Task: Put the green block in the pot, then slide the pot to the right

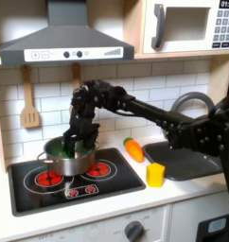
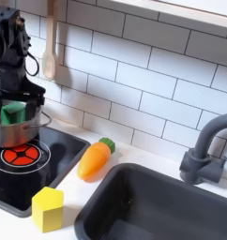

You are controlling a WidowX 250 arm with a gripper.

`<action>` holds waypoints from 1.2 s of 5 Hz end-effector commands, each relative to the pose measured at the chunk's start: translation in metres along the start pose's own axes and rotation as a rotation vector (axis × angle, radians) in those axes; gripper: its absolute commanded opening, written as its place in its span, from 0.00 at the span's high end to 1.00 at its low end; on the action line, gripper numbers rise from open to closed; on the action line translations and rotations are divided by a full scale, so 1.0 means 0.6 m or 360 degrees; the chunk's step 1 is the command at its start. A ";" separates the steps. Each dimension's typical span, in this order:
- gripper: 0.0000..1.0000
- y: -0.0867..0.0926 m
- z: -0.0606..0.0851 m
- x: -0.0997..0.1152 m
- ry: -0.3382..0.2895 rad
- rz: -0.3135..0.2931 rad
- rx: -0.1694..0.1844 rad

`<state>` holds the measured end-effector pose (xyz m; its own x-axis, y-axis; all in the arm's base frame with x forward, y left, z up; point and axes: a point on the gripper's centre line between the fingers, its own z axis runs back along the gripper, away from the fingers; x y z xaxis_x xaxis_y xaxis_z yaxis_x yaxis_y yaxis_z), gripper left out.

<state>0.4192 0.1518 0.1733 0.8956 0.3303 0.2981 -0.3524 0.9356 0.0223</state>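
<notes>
The pot (image 1: 62,161) is round, shiny and silver, with straight metal walls and a small handle on its side. It sits between the two red rings of the flat black toy stove (image 1: 74,181).

The black gripper (image 1: 71,144) hangs right over the open top of the pot. In the second exterior view the gripper (image 2: 16,98) is low, down near the pot's (image 2: 18,127) rim. The green block (image 2: 12,114) is a small, smooth cube. It is just under the jaws, partly down in the pot, with its top poking above the rim. The jaws stand on either side of the block, and they have let go of it. In the first exterior view the green block (image 1: 61,148) is just a green patch under the jaws.

Well away from the jaws, on the white counter, lies a long orange toy carrot (image 2: 95,158) with a green tip. A yellow block (image 2: 47,208) with flat sides stands near it. A dark sink (image 2: 162,211) with a curved grey tap (image 2: 202,150) is farther off. A wooden spatula (image 1: 29,104) hangs on the white brick wall.
</notes>
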 end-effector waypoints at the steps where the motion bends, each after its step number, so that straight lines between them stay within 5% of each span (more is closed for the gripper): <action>1: 0.00 -0.020 -0.012 -0.021 0.0058 -0.0034 -0.0028; 6: 0.00 -0.091 -0.004 -0.054 0.0074 -0.0141 -0.0071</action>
<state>0.4105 0.0875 0.1612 0.9358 0.2446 0.2539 -0.2536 0.9673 0.0028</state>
